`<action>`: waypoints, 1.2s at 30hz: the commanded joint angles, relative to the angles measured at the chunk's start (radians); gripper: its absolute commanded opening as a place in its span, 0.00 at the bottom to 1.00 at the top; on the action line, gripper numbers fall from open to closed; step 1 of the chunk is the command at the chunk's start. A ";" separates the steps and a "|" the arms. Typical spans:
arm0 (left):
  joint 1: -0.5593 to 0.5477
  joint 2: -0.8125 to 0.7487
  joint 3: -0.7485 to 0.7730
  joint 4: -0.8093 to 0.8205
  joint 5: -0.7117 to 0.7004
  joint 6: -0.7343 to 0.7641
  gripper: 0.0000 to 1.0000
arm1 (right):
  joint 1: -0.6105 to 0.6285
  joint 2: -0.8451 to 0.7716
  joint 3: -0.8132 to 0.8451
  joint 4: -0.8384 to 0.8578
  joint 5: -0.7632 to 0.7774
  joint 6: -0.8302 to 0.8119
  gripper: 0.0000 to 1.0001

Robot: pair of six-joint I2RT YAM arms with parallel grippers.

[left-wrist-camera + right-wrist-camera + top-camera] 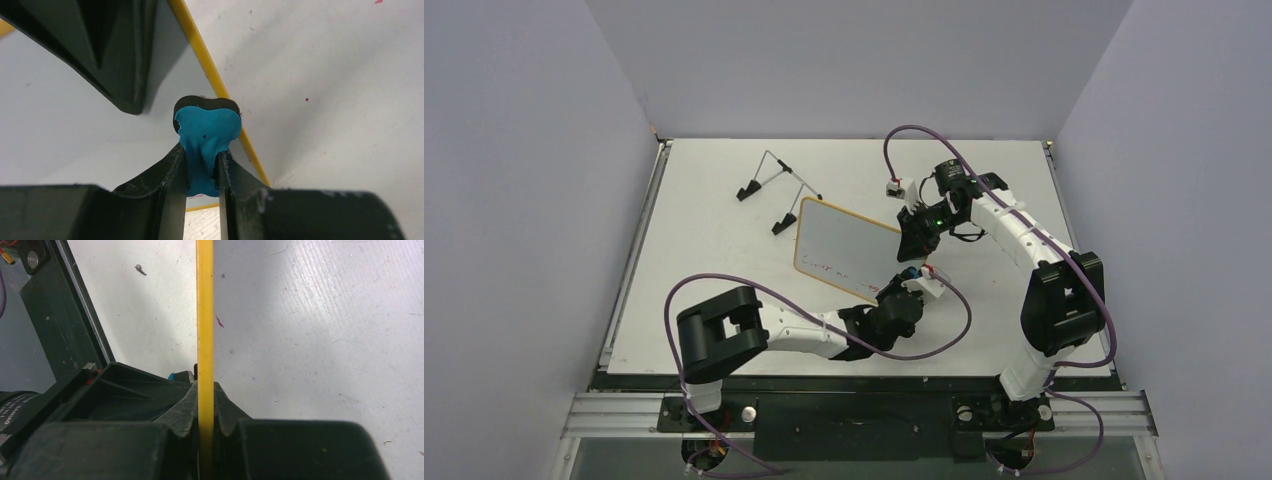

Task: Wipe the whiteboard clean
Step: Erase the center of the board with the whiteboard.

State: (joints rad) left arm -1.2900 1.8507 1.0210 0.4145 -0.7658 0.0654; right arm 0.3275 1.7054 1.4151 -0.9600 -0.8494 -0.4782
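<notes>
Top external view: right gripper (913, 238) clamped the whiteboard (844, 245) by its right rim, midway across the bench (714, 300); left gripper (908, 282) pinched a blue eraser (205, 132) at its near-right corner. A hard swipe could twist the board loose.

right pincer (205, 392): clamped on whiteboard (204, 300) rim, seen edge-on; table (325, 340): white, scuffed; pink fleck (219, 321) beside rim

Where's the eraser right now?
In the top view's centre, the blue eraser is pinched in the left gripper at the whiteboard's right edge, just nearer the bases than the right gripper, which clamps that same edge.
</notes>
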 commanded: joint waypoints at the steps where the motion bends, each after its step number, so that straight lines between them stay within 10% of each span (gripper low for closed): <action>1: 0.028 -0.043 0.057 0.066 0.005 0.004 0.00 | 0.013 -0.032 -0.009 -0.050 -0.080 0.022 0.00; 25: -0.012 -0.055 -0.218 0.079 0.224 -0.222 0.00 | -0.015 -0.081 -0.002 -0.049 -0.098 0.033 0.00; 36: 0.240 -0.527 -0.482 0.097 0.406 -0.332 0.00 | -0.070 -0.107 0.024 -0.076 -0.074 0.033 0.00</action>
State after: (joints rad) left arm -1.1851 1.5024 0.6132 0.4614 -0.4770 -0.1986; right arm 0.2726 1.6444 1.4075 -1.0359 -0.8715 -0.4500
